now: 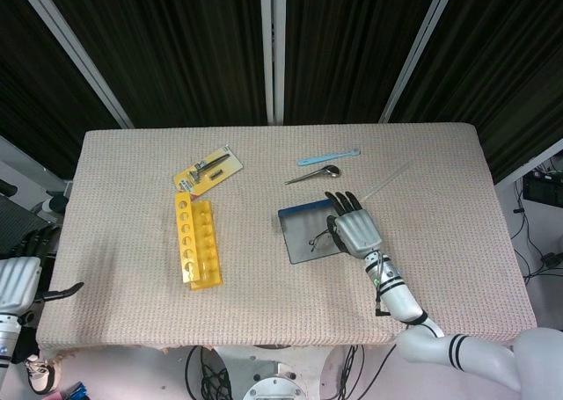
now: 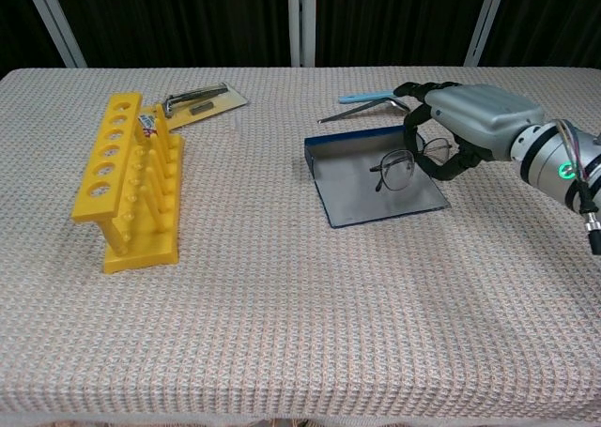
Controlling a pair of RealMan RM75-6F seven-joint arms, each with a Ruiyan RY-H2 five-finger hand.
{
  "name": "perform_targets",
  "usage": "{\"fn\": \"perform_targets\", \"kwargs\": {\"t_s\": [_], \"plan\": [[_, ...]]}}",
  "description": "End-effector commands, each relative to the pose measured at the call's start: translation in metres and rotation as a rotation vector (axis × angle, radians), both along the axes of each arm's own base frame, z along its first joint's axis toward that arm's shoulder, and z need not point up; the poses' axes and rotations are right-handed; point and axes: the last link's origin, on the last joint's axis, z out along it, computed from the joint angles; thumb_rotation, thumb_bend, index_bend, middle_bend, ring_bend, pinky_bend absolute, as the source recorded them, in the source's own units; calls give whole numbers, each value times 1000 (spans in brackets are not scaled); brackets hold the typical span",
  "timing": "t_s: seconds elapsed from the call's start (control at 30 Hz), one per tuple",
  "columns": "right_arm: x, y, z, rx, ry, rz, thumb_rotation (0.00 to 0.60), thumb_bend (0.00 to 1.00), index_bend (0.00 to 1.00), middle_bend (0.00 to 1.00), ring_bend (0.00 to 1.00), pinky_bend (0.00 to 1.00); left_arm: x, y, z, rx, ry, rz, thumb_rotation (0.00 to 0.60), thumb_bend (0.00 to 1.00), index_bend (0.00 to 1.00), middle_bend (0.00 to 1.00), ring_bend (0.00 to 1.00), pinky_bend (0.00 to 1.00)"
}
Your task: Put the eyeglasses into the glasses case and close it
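Note:
The open glasses case [image 2: 352, 188] [image 1: 299, 229] is a flat grey tray with blue edges, lying mid-table. My right hand [image 2: 470, 117] [image 1: 354, 229] hovers over the case's right part and holds the thin wire eyeglasses [image 2: 404, 164] [image 1: 318, 238] between thumb and fingers, the lenses hanging just above the case floor. Whether the glasses touch the case I cannot tell. My left hand [image 1: 22, 277] rests off the table's left edge in the head view, fingers spread, holding nothing.
A yellow holed rack [image 2: 127, 178] [image 1: 198, 242] stands at the left. Behind it lies a yellow card with a metal tool [image 2: 199, 99]. A spoon [image 2: 362, 110] and a light blue stick [image 2: 387, 95] lie just behind the case. The beige cloth table [image 2: 282, 333] spreads toward the front.

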Motion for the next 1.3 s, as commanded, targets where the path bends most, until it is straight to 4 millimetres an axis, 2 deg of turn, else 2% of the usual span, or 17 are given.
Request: {"fn": "perform_targets", "kwargs": {"t_s": [0.03,0.23,0.43,0.63,1.3], "plan": [[22,-2,-17,9,-38,-29,600,459,665,0,0,0,-1,-1,2,3,-2,3,371,57,66,60,72,217],[41,-4,-40,23,-66,-91,600,465,671,0,0,0,-2,-3,5,9,-10,9,371,57,66,60,71,217],[51,-8,-52,14,-47,-115,600,466,677,0,0,0,-6,-6,7,12,-14,19,373,58,66,60,71,217],[57,-13,-54,-17,-37,-115,600,467,678,0,0,0,-9,-8,10,21,-18,23,372,58,66,60,71,217],[53,-24,-61,-87,-12,-175,600,472,677,0,0,0,-13,-8,10,12,-35,29,374,58,66,60,71,217]]}}
